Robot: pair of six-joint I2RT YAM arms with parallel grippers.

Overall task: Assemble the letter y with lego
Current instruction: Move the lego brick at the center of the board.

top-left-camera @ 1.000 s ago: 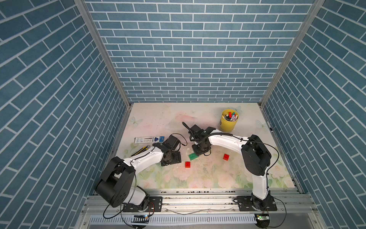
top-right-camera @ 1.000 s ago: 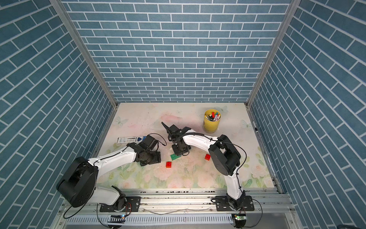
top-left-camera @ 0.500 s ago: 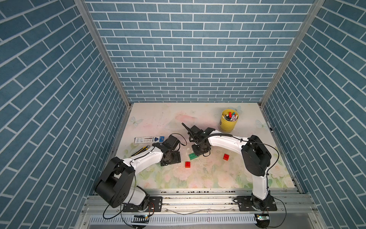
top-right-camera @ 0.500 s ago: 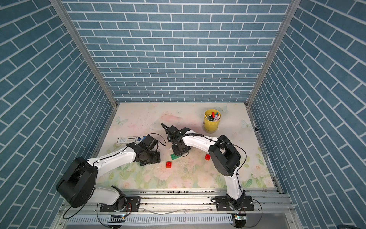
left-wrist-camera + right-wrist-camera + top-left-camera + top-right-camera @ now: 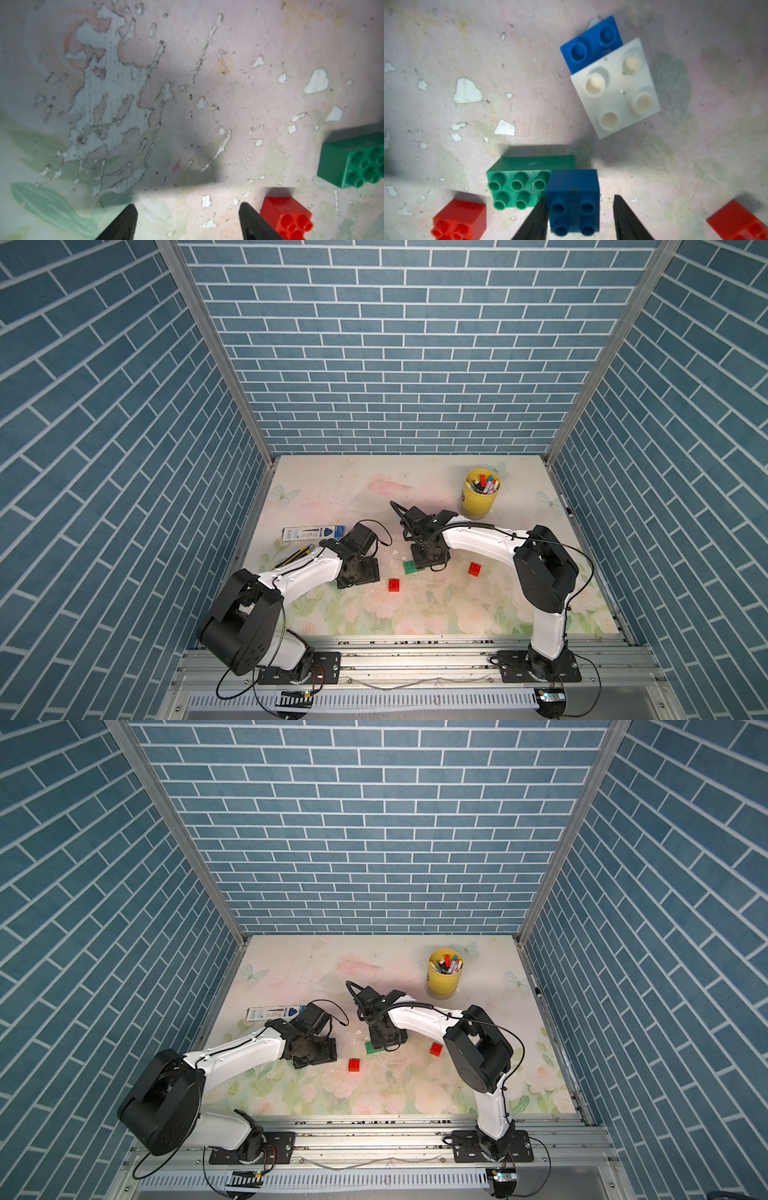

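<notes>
Right gripper point(image 5: 579, 197) astride blue brick point(image 5: 572, 185), jaws apart.

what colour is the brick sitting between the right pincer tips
The brick is blue; the right wrist view shows it best.

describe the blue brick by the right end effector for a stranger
From the yellow cup, look to the right end effector nearby. Between its jaws, the blue brick sits over one end of the green brick; the other blue brick lies partly under the white square.
</notes>
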